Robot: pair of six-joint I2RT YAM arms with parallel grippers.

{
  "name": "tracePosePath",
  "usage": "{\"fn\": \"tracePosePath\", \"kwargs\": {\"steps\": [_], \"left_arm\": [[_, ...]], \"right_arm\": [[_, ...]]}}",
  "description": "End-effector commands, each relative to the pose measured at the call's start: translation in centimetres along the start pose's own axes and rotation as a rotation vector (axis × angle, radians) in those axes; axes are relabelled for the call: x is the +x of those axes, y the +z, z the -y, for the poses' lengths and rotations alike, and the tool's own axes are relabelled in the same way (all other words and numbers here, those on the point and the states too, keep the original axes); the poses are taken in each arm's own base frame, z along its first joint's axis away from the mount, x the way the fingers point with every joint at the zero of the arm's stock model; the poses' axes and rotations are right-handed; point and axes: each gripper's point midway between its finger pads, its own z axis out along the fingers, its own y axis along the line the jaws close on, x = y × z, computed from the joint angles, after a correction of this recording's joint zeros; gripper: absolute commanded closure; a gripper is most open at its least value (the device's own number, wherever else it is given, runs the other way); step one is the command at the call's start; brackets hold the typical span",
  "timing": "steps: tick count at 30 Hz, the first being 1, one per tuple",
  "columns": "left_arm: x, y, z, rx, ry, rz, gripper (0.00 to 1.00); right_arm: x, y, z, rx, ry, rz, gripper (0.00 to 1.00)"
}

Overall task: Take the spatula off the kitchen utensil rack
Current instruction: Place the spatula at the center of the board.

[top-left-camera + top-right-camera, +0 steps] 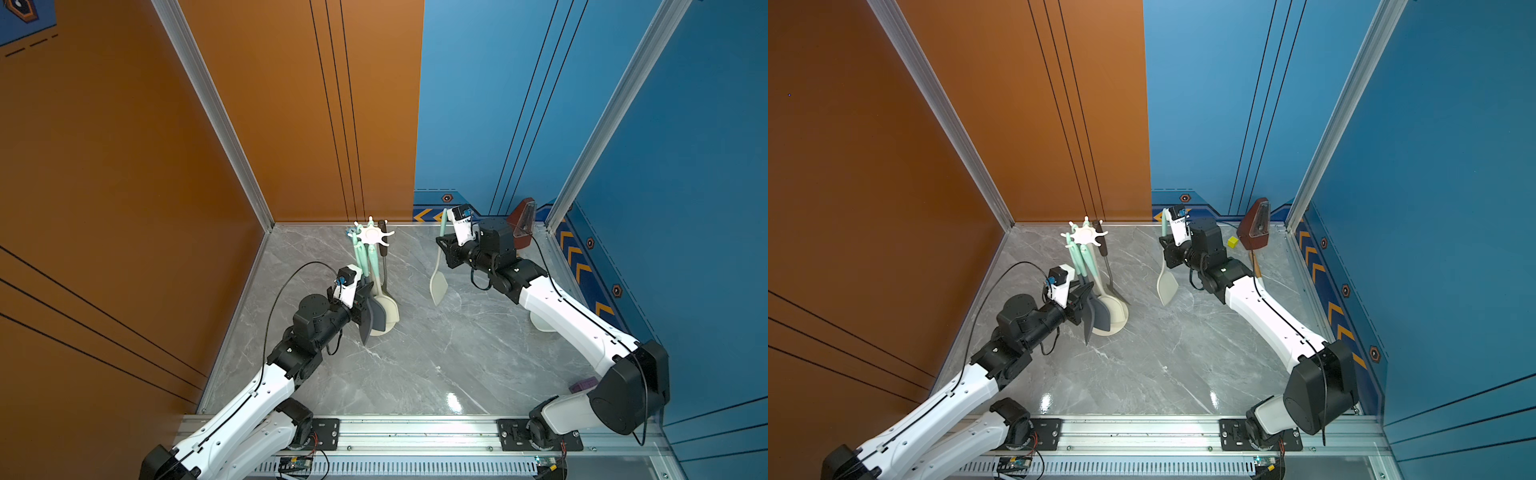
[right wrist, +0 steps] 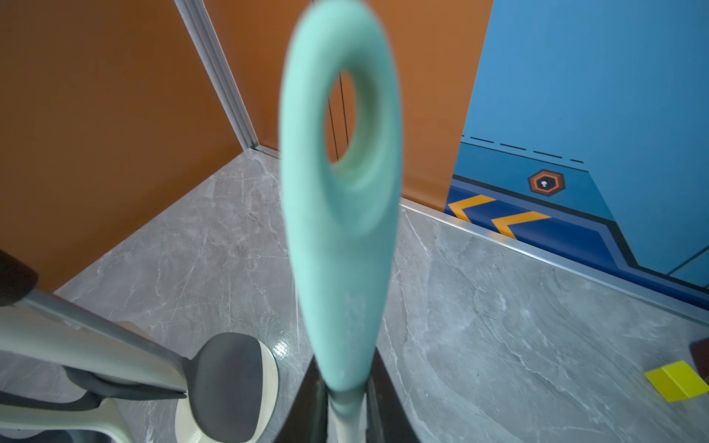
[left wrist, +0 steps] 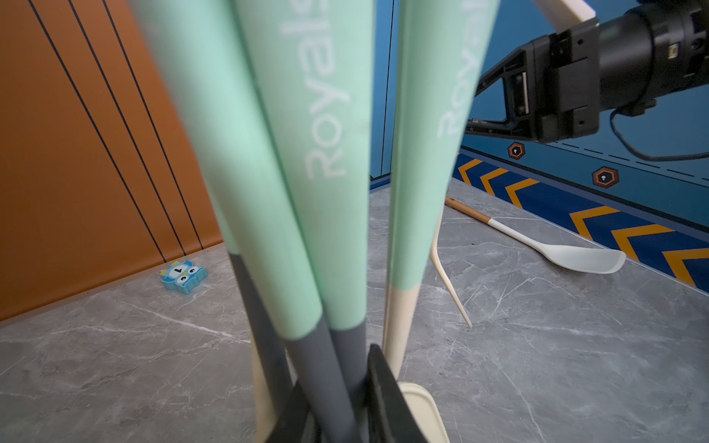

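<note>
right tool (image 1: 443, 244) grips spatula (image 1: 438, 286); left tool (image 3: 337, 376), cannot tell; only left wrist view shows whole blue owl (image 3: 183, 276).

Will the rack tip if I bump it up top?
Probably: the rack is a tall thin pole on a round base. The utensils hang from its hooks, so they'd likely swing and shift its balance.

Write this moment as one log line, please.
right gripper: shut on spatula | spatula: off rack | left gripper: among hanging utensils
</note>
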Motion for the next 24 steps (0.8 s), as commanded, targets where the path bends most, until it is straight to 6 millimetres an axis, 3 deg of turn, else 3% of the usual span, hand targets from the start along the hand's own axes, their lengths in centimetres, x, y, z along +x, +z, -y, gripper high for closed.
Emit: {"fn": "tracePosePath", "kwargs": {"steps": [1,9,24], "left_arm": [[0.7,0.2,-0.2,-0.011,0.048,-0.029,0.78],[0.7,0.1,-0.3,-0.013,0.048,-0.028,0.78],[0.9,-0.1,-0.2,-0.015,0.040,-0.025,0.78]], "right_arm": [[-1.8,-1.8,2.8,0.140,0.052,0.018,1.00],[-0.4,-3.2,8.2,0.389,0.106,-0.078,1.00],[3.3,-5.5,14.5,0.595,0.161,-0.215,0.99]]}}
